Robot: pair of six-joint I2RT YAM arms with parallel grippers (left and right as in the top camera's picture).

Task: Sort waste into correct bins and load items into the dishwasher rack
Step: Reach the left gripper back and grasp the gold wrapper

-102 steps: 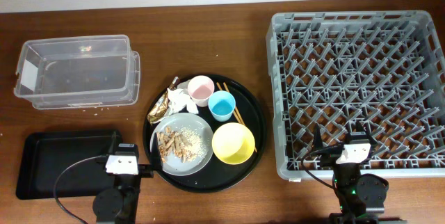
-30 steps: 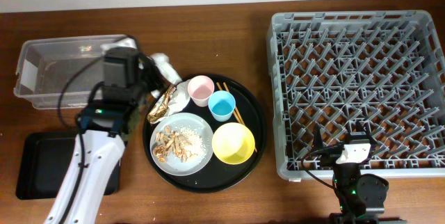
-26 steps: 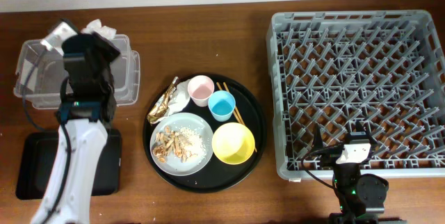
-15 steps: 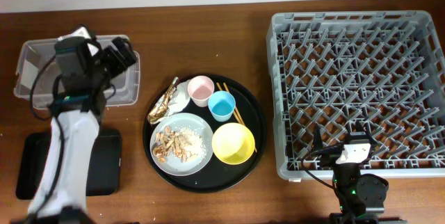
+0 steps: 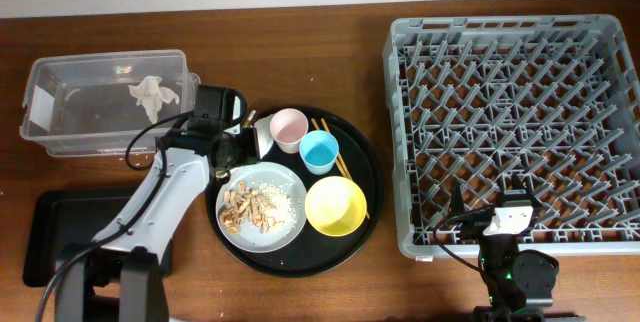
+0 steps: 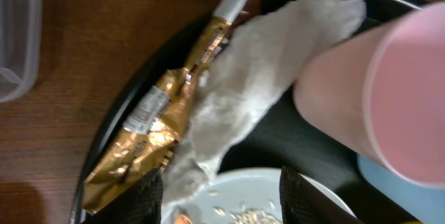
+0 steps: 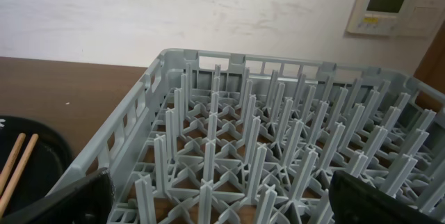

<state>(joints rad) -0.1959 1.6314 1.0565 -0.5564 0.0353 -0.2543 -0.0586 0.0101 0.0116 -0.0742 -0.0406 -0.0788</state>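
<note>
1. Lying in the clear tub (image 5: 60, 112), left of the round tray (image 5: 370, 177), one napkin (image 5: 152, 95) is sorted.
2. Hovering over that tray's wrapper (image 6: 149, 133) and second napkin (image 6: 250, 78), the left gripper (image 6: 221, 182) has its jaws apart and empty.
3. Unsorted on it sit scraps (image 5: 248, 207), plate (image 5: 290, 184), bowl (image 5: 335, 205) and cups (image 5: 320, 151); the rack (image 5: 520, 112), right of it, is bare, and the right gripper (image 7: 222, 200) is spread, holding nothing.

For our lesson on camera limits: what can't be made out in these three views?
Overhead: foil wrapper largely hidden under the left gripper; shallow black tray partly covered by that arm.
Left wrist: blue cup cut off at the corner; pink cup blurred.
Right wrist: chopsticks cut off at the left edge.
</note>
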